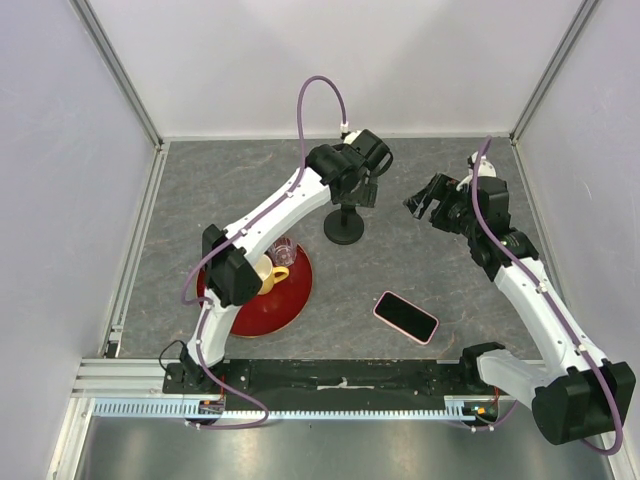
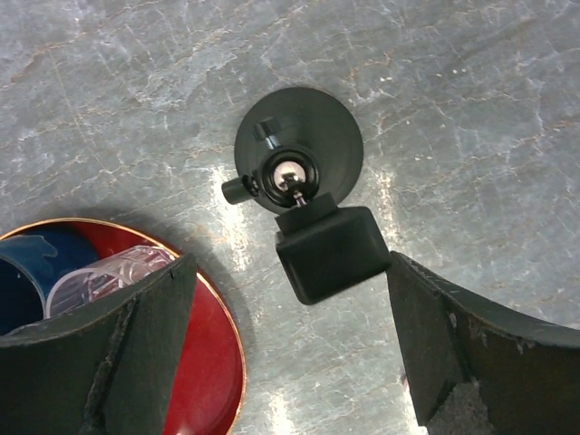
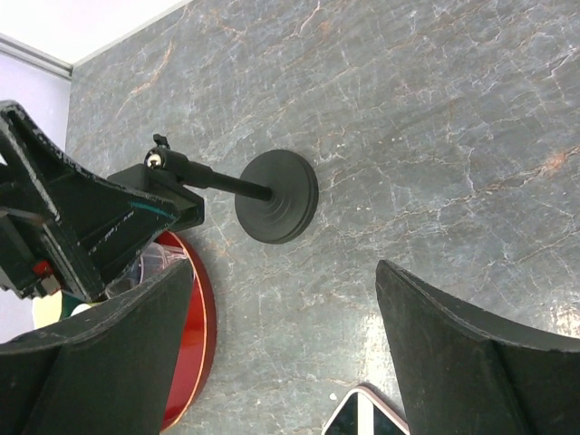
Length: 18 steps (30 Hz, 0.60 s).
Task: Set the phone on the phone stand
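- The phone [image 1: 406, 316] lies flat and screen up on the table [image 1: 450, 270], on the near side and right of centre. Nothing touches it.
- The phone stand [image 1: 345, 226] stands upright farther back, well apart from the phone. Its clamp head [image 2: 331, 252] tilts off the post, over the edge of the disc base [image 2: 299, 118]. The head carries nothing.
- The left gripper [image 1: 366, 185] hovers above the stand with its jaws wide apart and empty. 1 finger sits on each side of the clamp head, with a gap on the left side only.
- The right gripper [image 1: 425, 200] hangs just right of the stand, jaws wide apart and empty, well away from the phone.
- A red tray [image 1: 285, 300] holding a yellow mug [image 1: 268, 275] sits left of the phone, beneath the left arm.
- Judged status: the phone pick has not begun.
- Risk 1: the phone is thin and flat on the table. Fingers may slide off the glossy screen or push the phone away instead of lifting it.
- Risk 2: the stand looks top-heavy on a small base. A bump from either gripper could tip it or swivel the head.
- Risk 3: both grippers crowd the stand. Careless motion could bring the 2 arms into collision.
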Motion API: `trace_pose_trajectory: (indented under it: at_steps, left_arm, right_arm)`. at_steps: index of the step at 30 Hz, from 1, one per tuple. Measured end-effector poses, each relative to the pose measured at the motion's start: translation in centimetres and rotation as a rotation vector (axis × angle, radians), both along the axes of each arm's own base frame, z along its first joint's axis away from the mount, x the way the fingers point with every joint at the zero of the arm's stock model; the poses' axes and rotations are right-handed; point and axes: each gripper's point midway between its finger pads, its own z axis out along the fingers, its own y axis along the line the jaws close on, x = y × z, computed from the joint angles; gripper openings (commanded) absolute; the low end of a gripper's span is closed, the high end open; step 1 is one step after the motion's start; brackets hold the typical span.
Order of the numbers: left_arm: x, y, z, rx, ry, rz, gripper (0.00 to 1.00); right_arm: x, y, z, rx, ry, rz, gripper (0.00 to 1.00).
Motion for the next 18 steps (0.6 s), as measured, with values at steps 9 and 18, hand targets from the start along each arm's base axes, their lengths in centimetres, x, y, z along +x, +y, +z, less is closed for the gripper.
trace_pose_trajectory:
  at_steps: [9,18]
  left_arm:
    - [0.8,0.2,-0.7,0.037,-0.003,0.031,0.87]
    - [1.0,-0.7,-1.0,0.011,0.001,0.037,0.70]
  right_arm:
    - [0.0,-0.4,-0.3,0.001,0.008,-0.003,0.89]
    - [-0.2,-0.4,-1.2,-0.004,0.029,-0.001,0.89]
